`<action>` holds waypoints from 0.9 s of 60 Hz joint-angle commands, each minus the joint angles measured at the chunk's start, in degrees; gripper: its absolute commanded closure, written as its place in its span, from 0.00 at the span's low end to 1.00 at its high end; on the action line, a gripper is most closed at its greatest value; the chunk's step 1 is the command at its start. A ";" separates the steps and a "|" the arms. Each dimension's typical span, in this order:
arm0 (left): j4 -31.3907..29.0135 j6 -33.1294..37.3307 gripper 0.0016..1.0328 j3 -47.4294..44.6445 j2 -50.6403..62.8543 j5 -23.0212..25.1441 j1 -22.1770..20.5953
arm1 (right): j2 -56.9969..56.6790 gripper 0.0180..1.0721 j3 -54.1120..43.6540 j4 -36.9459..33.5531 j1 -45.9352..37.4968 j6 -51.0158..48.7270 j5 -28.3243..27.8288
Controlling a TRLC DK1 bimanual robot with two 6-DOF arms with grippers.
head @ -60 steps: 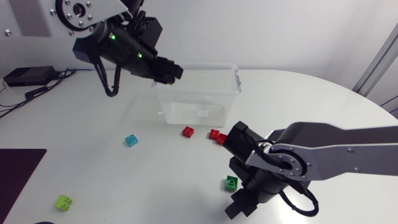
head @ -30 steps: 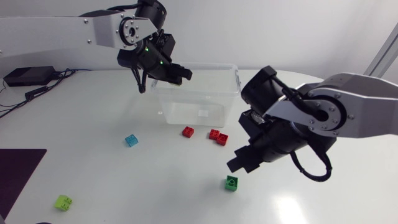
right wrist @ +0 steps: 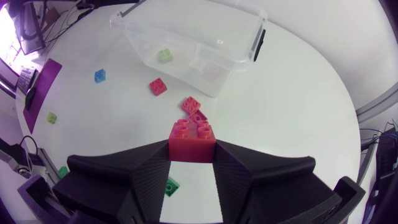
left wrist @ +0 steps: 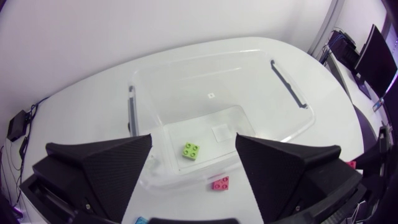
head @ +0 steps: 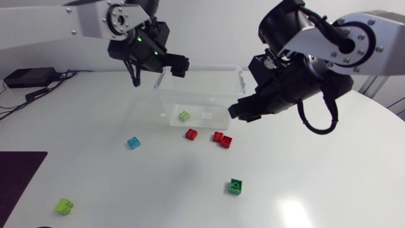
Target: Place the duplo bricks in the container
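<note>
The clear container [head: 231, 94] stands at the back middle with a lime brick [head: 184, 116] lying inside. My left gripper [head: 178, 66] hangs open over its left rear corner; in the left wrist view the lime brick [left wrist: 191, 150] lies on the container [left wrist: 292, 115] floor below the open gripper [left wrist: 194, 163]. My right gripper [right wrist: 191, 157] is shut on a red brick [right wrist: 191, 140] and hovers at the container's right front, right gripper [head: 240, 112]. On the table lie a red brick [head: 191, 133], two touching red bricks [head: 222, 139], a blue brick [head: 133, 143], a green brick [head: 235, 185] and another lime brick [head: 64, 205].
A black box with cables [head: 22, 77] sits at the back left. A dark mat [head: 19, 174] covers the front left corner. The container's black handle clips [head: 242, 81] are on its left and right ends.
My left gripper opened and the lime brick dropped into the container. My right arm rose from the front of the table and swung back toward the container, still shut on the red brick.
</note>
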 commanded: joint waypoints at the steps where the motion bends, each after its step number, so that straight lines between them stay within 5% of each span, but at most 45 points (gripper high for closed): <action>1: -1.53 -0.10 0.05 -3.39 -6.77 -0.54 2.09 | 3.21 0.60 3.62 -1.20 -0.75 -1.16 0.77; 19: -1.71 7.63 0.05 -23.16 -20.13 -0.19 10.70 | 10.42 0.59 12.32 1.44 -2.68 -0.90 2.80; 54: 7.35 14.40 0.05 -40.30 -22.24 4.82 16.24 | 21.32 0.59 24.19 2.32 -4.70 -0.90 4.82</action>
